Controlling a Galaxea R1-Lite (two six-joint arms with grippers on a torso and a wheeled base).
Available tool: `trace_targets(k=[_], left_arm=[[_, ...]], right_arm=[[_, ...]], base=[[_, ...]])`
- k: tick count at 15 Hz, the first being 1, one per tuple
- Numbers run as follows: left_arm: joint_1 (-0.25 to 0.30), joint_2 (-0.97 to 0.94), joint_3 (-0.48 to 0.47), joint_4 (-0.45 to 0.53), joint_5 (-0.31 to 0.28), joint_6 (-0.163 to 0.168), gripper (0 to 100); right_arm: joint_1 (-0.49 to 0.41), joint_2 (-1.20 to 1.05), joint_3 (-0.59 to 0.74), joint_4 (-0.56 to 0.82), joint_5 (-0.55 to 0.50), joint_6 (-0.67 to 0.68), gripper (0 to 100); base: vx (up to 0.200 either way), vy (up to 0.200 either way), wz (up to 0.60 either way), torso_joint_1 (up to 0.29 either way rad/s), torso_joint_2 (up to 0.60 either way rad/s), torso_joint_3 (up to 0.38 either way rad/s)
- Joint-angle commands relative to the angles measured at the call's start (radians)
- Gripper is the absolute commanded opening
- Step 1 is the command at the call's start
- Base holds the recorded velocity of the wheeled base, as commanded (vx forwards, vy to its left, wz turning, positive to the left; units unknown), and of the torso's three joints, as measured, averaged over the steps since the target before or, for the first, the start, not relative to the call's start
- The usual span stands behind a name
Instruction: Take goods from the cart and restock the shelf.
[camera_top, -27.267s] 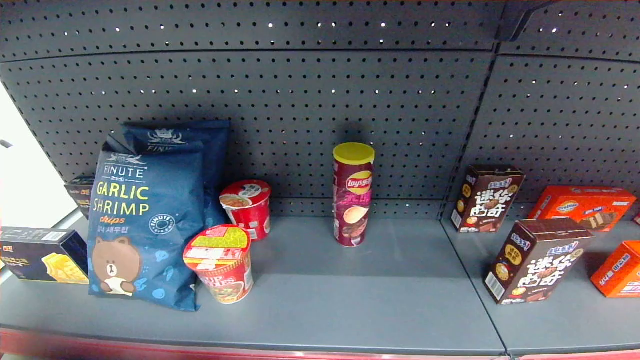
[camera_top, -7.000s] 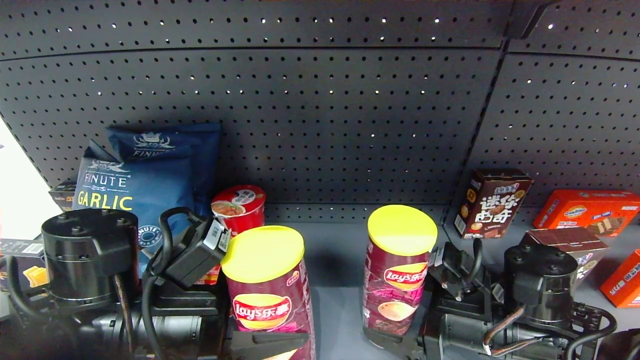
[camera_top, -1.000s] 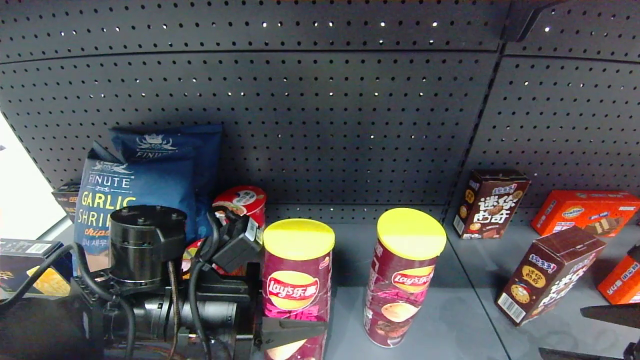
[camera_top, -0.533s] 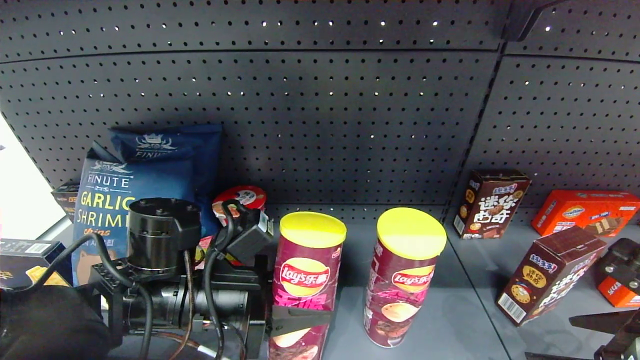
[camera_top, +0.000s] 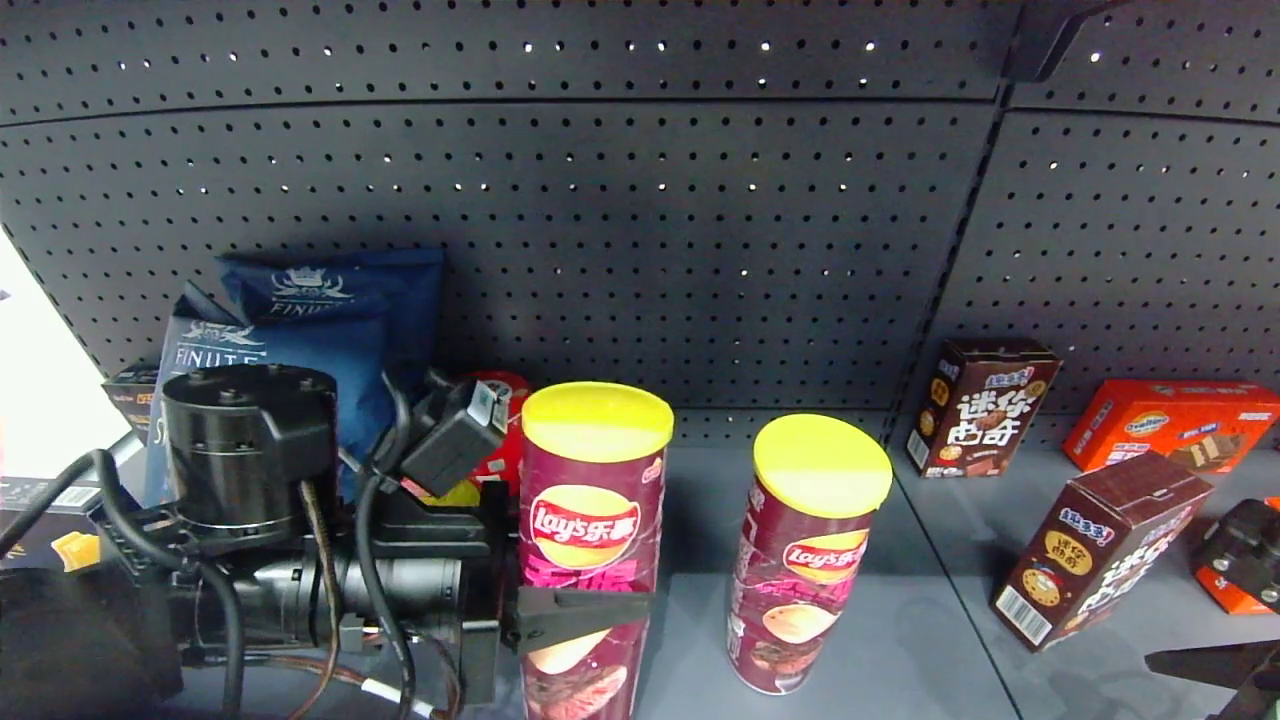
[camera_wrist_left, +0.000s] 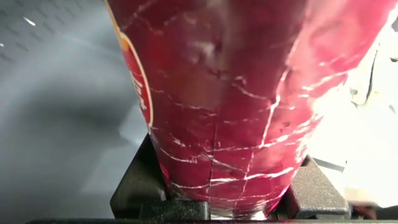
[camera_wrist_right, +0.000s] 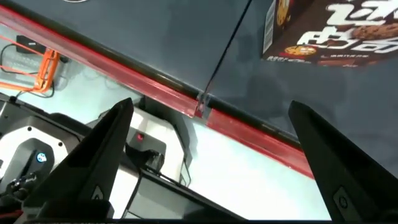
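With your right gripper (camera_wrist_right: 211, 106) spread empty by the shelf's (camera_wrist_right: 155, 37) front edge, your left gripper (camera_top: 590, 612) is clenched low on the can (camera_top: 597, 500), upright just left of a second can (camera_top: 810, 560); it looks light, stiff yet crushable and slick, so squeeze mildly across the round body.
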Motion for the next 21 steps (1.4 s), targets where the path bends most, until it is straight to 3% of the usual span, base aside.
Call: trace_targets(k=[1, 21], left_arm=[[0.004, -0.054, -0.013, -0.004, 0.011, -0.010, 0], [0.010, -0.037, -0.042, -0.007, 0.011, -0.010, 0]], right_arm=[[0.000, -0.003, -0.001, -0.003, 0.005, 0.000, 100], [-0.061, 0.143, -0.077, -0.109, 0.022, -0.026, 100]], base=[[0.000, 0.000, 0.00, 0.000, 0.00, 0.000], [0.000, 0.000, 0.00, 0.000, 0.00, 0.000]])
